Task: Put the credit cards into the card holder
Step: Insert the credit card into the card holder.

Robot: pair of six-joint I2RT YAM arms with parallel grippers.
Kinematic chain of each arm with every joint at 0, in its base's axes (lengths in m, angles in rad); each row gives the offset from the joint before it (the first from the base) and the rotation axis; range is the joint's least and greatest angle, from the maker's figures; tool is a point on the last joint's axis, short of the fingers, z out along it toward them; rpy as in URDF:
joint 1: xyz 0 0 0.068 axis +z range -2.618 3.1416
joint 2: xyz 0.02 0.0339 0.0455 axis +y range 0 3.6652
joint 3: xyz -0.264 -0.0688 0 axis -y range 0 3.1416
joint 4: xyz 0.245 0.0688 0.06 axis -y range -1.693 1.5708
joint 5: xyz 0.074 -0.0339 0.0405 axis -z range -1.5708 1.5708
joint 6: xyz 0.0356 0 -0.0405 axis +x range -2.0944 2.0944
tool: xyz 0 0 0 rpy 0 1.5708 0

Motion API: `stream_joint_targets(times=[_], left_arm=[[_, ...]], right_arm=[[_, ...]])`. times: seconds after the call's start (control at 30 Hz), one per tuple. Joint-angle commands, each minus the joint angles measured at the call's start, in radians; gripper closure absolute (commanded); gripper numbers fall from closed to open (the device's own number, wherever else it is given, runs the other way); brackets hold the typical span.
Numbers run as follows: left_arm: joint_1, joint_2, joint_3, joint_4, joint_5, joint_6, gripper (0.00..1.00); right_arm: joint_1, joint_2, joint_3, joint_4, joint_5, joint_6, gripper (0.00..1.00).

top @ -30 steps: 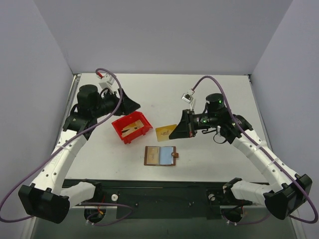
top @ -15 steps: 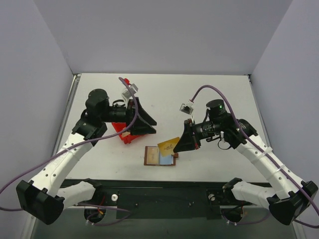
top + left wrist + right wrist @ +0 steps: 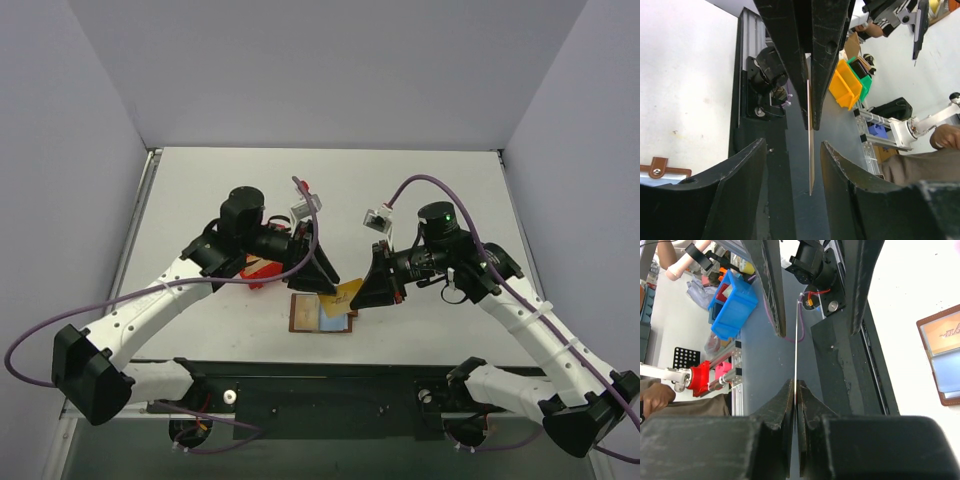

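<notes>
My right gripper (image 3: pixel 360 291) is shut on one gold-tan credit card (image 3: pixel 347 293) and holds it tilted high above the open brown card holder (image 3: pixel 322 313), whose light blue pockets face up. In the right wrist view the card (image 3: pixel 796 340) stands edge-on out of the shut right gripper (image 3: pixel 796 385), with the card holder (image 3: pixel 942 360) at the right. My left gripper (image 3: pixel 328 284) is open and faces the right one. In the left wrist view the card (image 3: pixel 810 150) hangs edge-on inside the open left gripper (image 3: pixel 792 146), apart from both fingers.
The red plastic bin (image 3: pixel 258 268) stands left of the card holder, mostly hidden under my left arm, some of its tan contents in sight. The black front rail (image 3: pixel 320 380) runs along the table's near edge. The card holder's snap tab (image 3: pixel 657 167) shows in the left wrist view.
My left arm has swung right from over the red bin until its open jaws straddle the card. My right gripper has carried the card a little toward the table's near edge, over the card holder.
</notes>
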Motion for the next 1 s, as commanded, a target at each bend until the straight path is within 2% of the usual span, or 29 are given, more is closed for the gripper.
stream_joint_targets(times=[0.0,0.1,0.13,0.17,0.2,0.27,0.33,0.37,0.43,0.57,0.7,0.73,0.9,0.97], left_arm=[[-0.04,0.017,0.065,-0.03,0.008,0.062,0.45],[-0.059,0.031,0.075,-0.058,0.004,0.08,0.54],[-0.06,0.04,0.077,-0.061,0.004,0.081,0.64],[-0.065,0.043,0.081,-0.067,0.004,0.082,0.7],[-0.068,0.047,0.081,-0.067,0.004,0.082,0.82],[-0.069,0.05,0.086,-0.07,0.004,0.082,1.0],[-0.069,0.052,0.086,-0.069,0.001,0.08,1.0],[-0.069,0.049,0.088,-0.069,-0.002,0.076,1.0],[-0.069,0.047,0.077,-0.043,-0.01,0.056,1.0],[-0.065,0.023,0.043,0.055,-0.056,-0.019,1.0],[-0.013,-0.043,-0.023,0.313,-0.175,-0.184,1.0],[0.022,-0.054,-0.059,0.416,-0.198,-0.267,1.0],[0.106,-0.123,-0.208,0.67,-0.509,-0.508,1.0],[0.107,-0.129,-0.259,0.793,-0.561,-0.571,1.0]], right_arm=[[0.006,-0.02,0.027,0.006,-0.017,-0.022,1.0],[0.006,-0.02,0.027,0.006,-0.015,-0.025,1.0],[0.008,-0.021,0.027,0.006,-0.014,-0.025,1.0],[0.008,-0.021,0.025,0.006,-0.007,-0.025,1.0],[0.006,-0.023,0.027,0.006,-0.006,-0.025,1.0],[0.008,-0.025,0.028,0.006,0.009,-0.027,1.0],[0.006,-0.028,0.031,0.006,0.034,-0.03,0.94],[0.005,-0.034,0.031,0.006,0.058,-0.032,0.85],[0.005,-0.052,0.034,0.006,0.119,-0.044,0.74],[0.002,-0.103,0.034,0.035,0.265,-0.036,0.64],[-0.009,-0.172,-0.013,0.156,0.423,0.034,0.58],[-0.011,-0.181,-0.024,0.176,0.48,0.063,0.54],[-0.017,-0.244,-0.14,0.429,0.629,0.232,0.48],[-0.017,-0.252,-0.18,0.55,0.661,0.292,0.47]])
